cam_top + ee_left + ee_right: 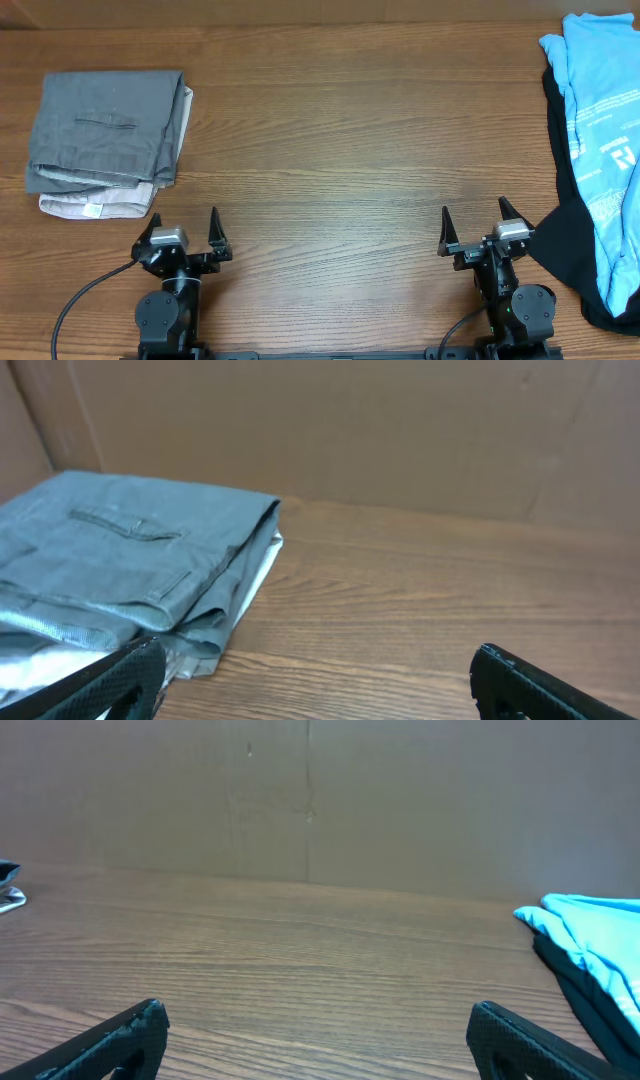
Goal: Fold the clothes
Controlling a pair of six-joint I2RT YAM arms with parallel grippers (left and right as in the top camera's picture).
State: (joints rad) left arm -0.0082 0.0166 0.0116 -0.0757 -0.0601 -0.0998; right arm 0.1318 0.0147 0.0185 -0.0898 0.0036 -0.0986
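Tabletop point(330, 150) — grey shorts point(100, 125) folded, beyond left fingers point(214, 228).

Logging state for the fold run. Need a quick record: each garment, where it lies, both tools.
grey shorts: folded, far left of the table, stacked on the beige shorts
beige shorts: under the grey shorts, near edge and white tag showing
blue shirt: right edge, unfolded, lying over a black garment
left tool: open, empty, near edge, apart from the stack
right tool: open, empty, near edge, close to the black garment
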